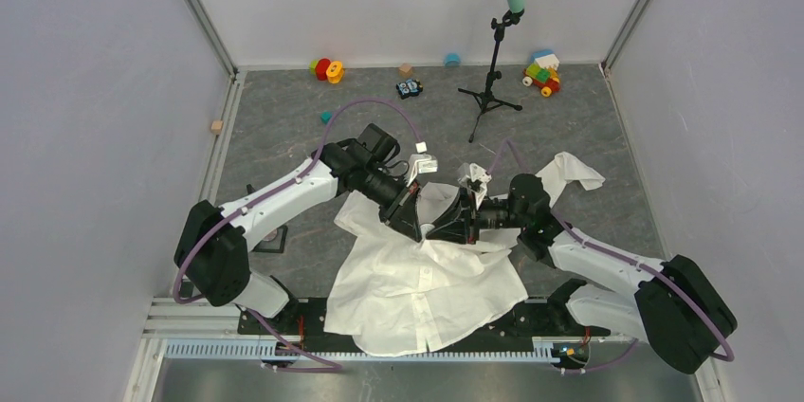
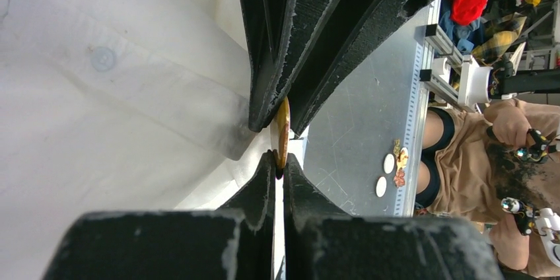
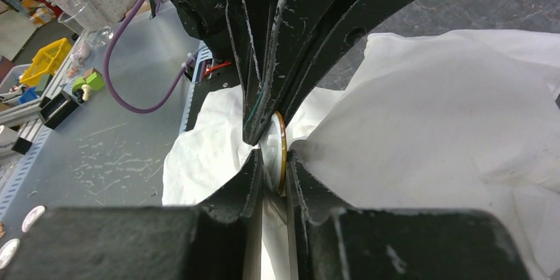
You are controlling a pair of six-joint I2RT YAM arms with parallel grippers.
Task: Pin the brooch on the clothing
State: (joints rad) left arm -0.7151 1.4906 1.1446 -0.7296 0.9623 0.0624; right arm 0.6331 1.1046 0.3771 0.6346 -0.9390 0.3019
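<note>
Against rumpled white shirt (image 3: 429,108), thin golden brooch (image 3: 282,151)

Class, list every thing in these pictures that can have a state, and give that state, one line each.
left gripper: shut on the brooch's edge.
right gripper: shut on the brooch from the opposite side.
brooch: pinched edge-on between both grippers; whether it is pinned cannot be told.
shirt: lying rumpled on the table, bunched at the grippers.
stand: upright at the far side.
</note>
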